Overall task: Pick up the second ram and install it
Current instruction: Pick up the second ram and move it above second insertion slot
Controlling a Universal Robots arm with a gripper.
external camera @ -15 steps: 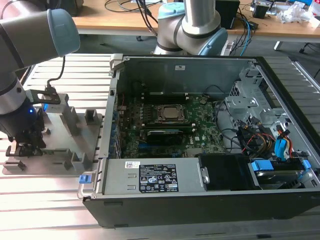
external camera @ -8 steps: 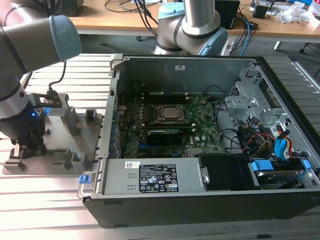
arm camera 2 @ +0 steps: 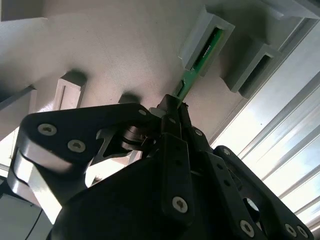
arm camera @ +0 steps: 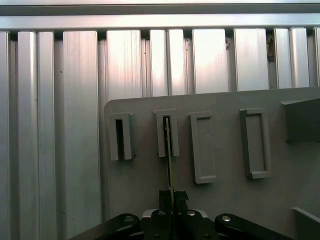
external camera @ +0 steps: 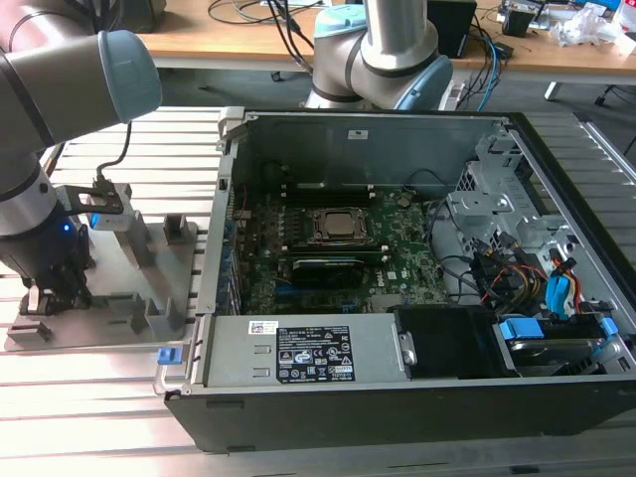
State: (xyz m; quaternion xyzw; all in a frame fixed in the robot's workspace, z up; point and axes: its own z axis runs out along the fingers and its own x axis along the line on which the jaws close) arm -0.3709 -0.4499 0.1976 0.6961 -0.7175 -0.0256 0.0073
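Second ram (arm camera 2: 186, 82): slim green board, thin line when edge-on in first wrist view. Far end seated in raised slot (arm camera: 175, 132) near edge of gray fixture plate (arm camera: 225, 210). Near end clamped between closed fingers of gripper (arm camera 2: 172, 107).

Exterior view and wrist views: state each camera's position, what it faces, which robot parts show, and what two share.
Exterior view: set apart, looking down on the open computer case and grey tray; the arm shows.
First wrist view: on the wrist, looking past the gripper at the tray's slots and ribbed table.
Second wrist view: on the wrist, along the gripper toward the tray.
Both wrist views: gripper shut on the RAM stick, far end in a slot.
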